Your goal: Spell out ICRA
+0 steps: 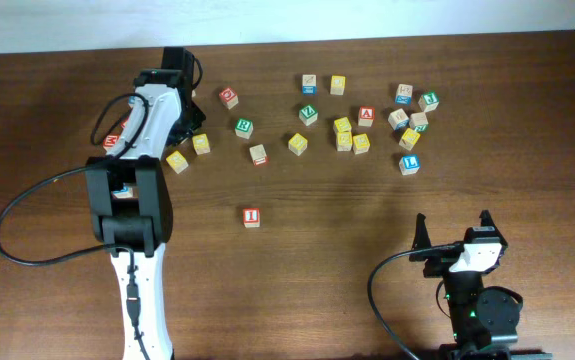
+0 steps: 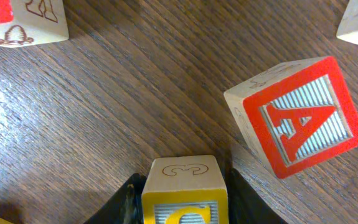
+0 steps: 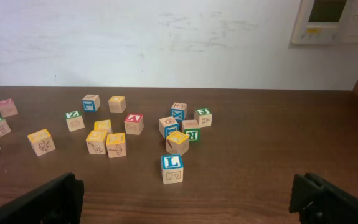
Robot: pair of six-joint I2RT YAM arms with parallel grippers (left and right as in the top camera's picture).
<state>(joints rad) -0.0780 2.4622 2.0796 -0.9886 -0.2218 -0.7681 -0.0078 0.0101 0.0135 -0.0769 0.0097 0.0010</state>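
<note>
A small wooden cube with a yellow letter (image 2: pixel 185 171) is grasped between the black fingers of the left gripper (image 2: pixel 185 186). A red-framed wooden A cube (image 2: pixel 297 118) is seen just beside it, not touching. The right gripper (image 3: pixel 185 190) is held released.

Overhead is looking straight down; left wrist is hugging the dark wooden table (image 2: pixel 104 106); right wrist, raised, is sharing overhead's blue-lettered wooden L cube (image 3: pixel 172 168).

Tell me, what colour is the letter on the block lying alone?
Red. The lone block shows best in the overhead view.
</note>
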